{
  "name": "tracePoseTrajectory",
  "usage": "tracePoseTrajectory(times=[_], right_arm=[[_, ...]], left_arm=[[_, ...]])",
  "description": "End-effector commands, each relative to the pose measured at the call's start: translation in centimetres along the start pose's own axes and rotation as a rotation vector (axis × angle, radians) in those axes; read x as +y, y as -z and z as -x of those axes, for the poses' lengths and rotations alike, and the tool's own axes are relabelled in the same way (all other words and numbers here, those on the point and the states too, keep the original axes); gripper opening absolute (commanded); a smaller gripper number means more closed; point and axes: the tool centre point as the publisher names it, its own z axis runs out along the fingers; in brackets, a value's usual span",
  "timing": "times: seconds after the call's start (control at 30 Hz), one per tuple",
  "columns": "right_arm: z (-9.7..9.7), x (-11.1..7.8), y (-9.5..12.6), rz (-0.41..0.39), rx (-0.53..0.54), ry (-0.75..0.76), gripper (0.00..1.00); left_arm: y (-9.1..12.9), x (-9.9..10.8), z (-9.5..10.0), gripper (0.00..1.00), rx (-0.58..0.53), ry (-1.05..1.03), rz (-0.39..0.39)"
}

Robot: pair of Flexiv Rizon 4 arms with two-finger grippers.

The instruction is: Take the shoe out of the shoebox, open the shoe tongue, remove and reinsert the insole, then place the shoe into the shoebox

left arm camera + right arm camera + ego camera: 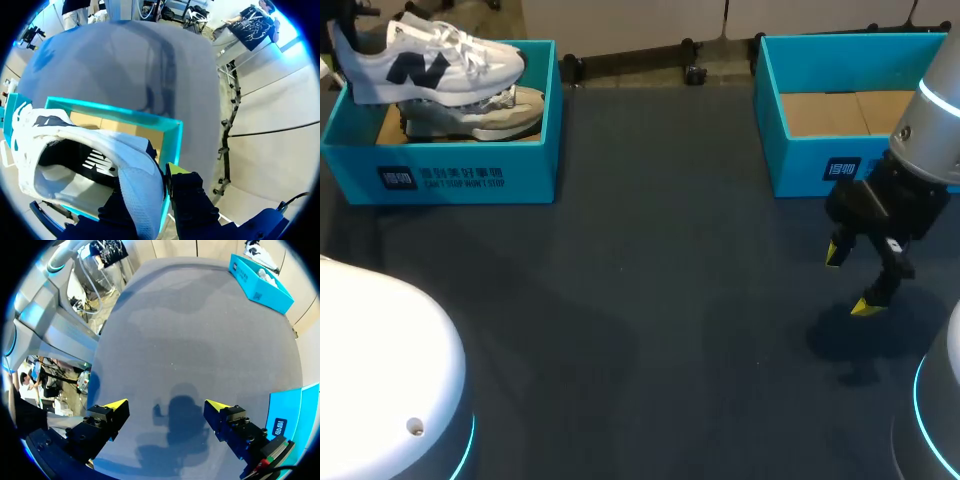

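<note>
The left end effector (150, 181) is clenched on the heel of the white shoe (430, 60). In the left wrist view the heel collar is pinched between its two fingers, with one yellow tip showing against the outer side. The shoe's opening and its dark insole (85, 162) lie ahead of the fingers. In the head view this shoe is in the upper left of the frame, raised over the rim of the teal shoebox (450, 178), toe toward the right. It sits above a second shoe (495, 112) that lies inside the box; whether the two touch I cannot tell. The right end effector (849, 281) is at the right of the frame, released, its fingers spread and grasping nothing. It hangs over the dark surface (650, 300), with its shadow beneath. Just behind it, in the upper right, stands another teal box (800, 160), open, with cardboard showing inside
</note>
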Motion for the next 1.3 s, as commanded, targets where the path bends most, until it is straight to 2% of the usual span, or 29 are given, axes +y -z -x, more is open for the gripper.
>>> tracePoseTrajectory(times=[0.03,0.23,0.4,0.8,0.97,1.17,1.3], right_arm=[[0.0,0.0,0.0,-0.002,0.000,0.000,1.00],[0.0,0.0,0.0,-0.002,0.000,0.000,1.00],[0.0,0.0,0.0,-0.002,0.000,0.000,1.00],[0.0,0.0,0.0,-0.002,0.000,0.000,1.00],[0.0,0.0,0.0,-0.002,0.000,0.000,1.00],[0.0,0.0,0.0,-0.002,0.000,0.000,1.00],[0.0,0.0,0.0,-0.002,0.000,0.000,1.00]], left_arm=[[1.6,-3.1,-0.5,0.00,0.004,-0.007,0.021],[2.4,-6.7,-1.0,0.00,0.003,-0.022,0.027],[2.7,-10.1,-0.3,0.00,0.009,-0.005,0.054],[4.2,-16.5,1.3,0.00,-0.002,0.014,0.067],[4.0,-19.2,2.5,0.00,-0.007,0.021,0.070],[2.8,-23.4,5.0,0.00,0.014,-0.041,0.077],[3.1,-24.6,6.1,0.00,0.020,-0.079,0.048]])
